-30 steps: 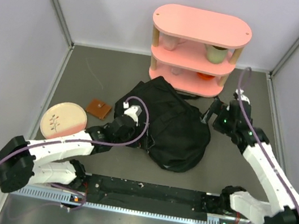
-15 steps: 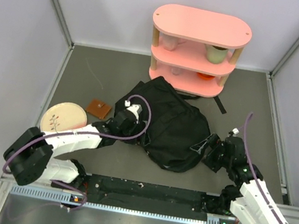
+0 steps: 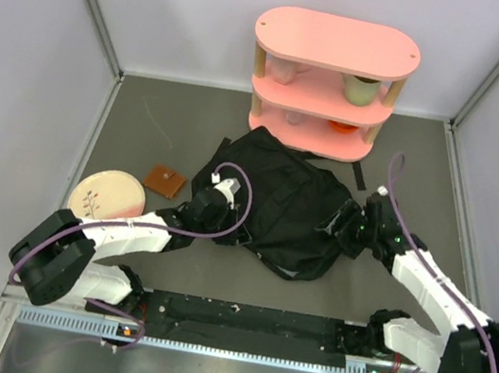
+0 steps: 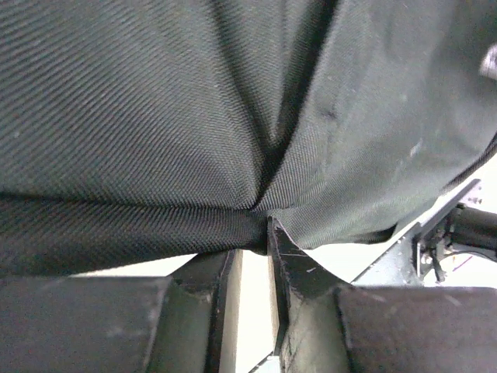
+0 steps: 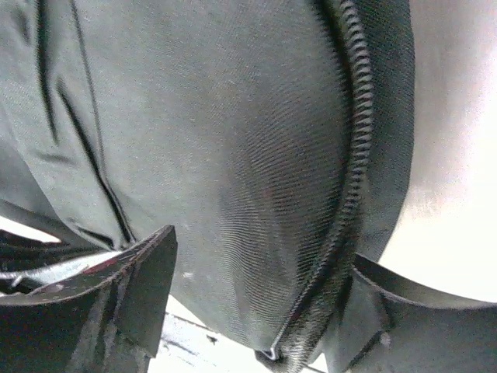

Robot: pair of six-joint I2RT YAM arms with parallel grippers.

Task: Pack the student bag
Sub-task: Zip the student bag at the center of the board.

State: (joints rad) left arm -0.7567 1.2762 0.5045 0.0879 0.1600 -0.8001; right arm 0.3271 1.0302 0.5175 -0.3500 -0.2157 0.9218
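Editor: Black bag (image 3: 288,212) mid-desk (image 3: 144,131), just before the pink shelf (image 3: 336,43). Where are the arms?

Photographer: One on each flank. The left end effector (image 4: 252,241) is pinched on a fold at the bag's left edge. The right end effector (image 5: 260,264) stands apart, straddling the zip edge.

Editor: Long axis?

Photographer: Roughly diagonal, running between the two grippers. Neither arm is nearer, but I'd judge the left gripper lets go next.
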